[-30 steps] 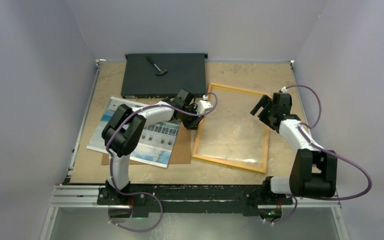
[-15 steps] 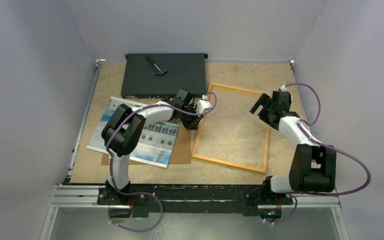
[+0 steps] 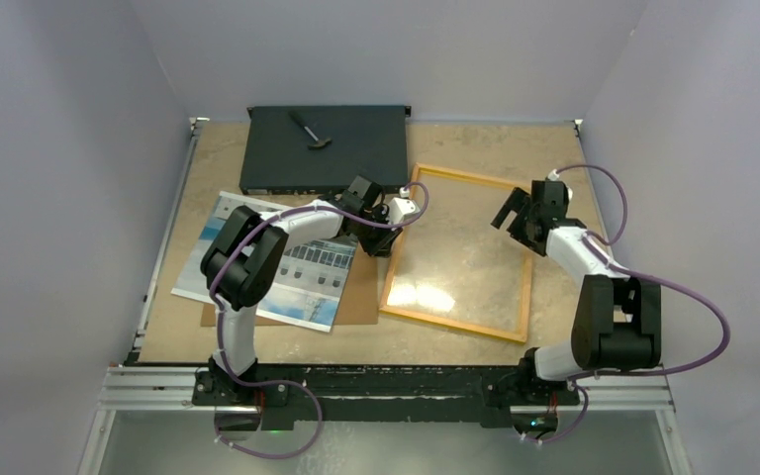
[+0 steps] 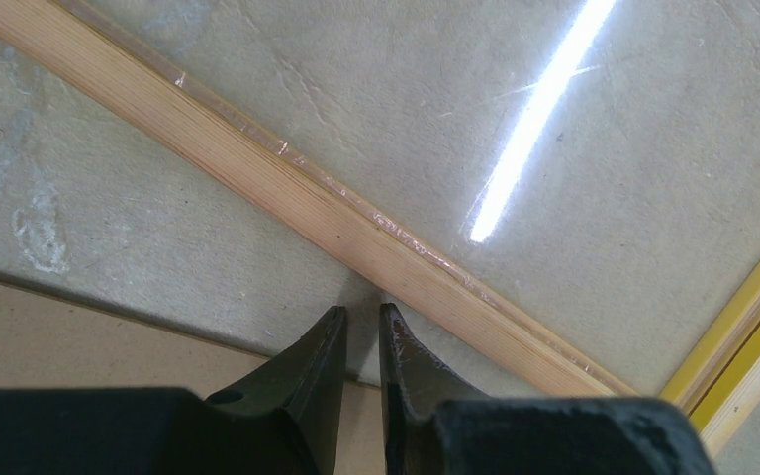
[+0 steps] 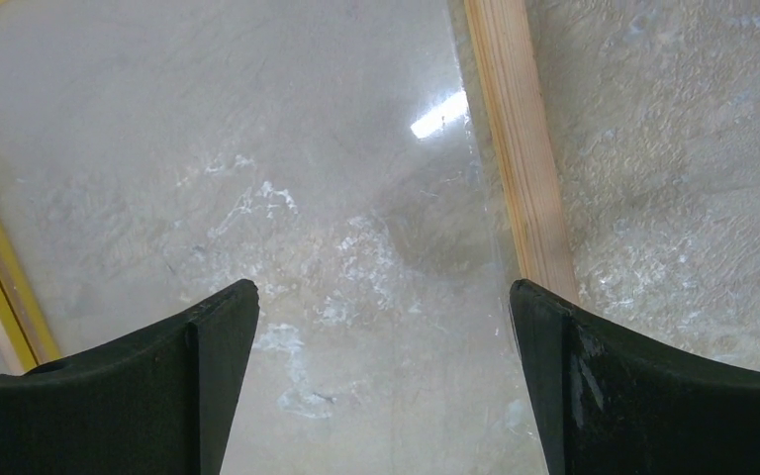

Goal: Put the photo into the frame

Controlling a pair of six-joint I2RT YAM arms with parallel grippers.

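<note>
Though glare-streaked, frame (image 3: 458, 253) yellow-orange, clear-paned.

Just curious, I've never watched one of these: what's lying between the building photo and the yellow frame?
In the overhead view, a brown board pokes out from under the photo, then bare tabletop up to the frame.

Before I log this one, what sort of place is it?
Probably a lab test cell for robot trials, not a home: plain grey walls box in a worn tabletop, and an aluminium rail at the near edge carries two arm bases. Only props lie there, such as the frame and photo.
</note>
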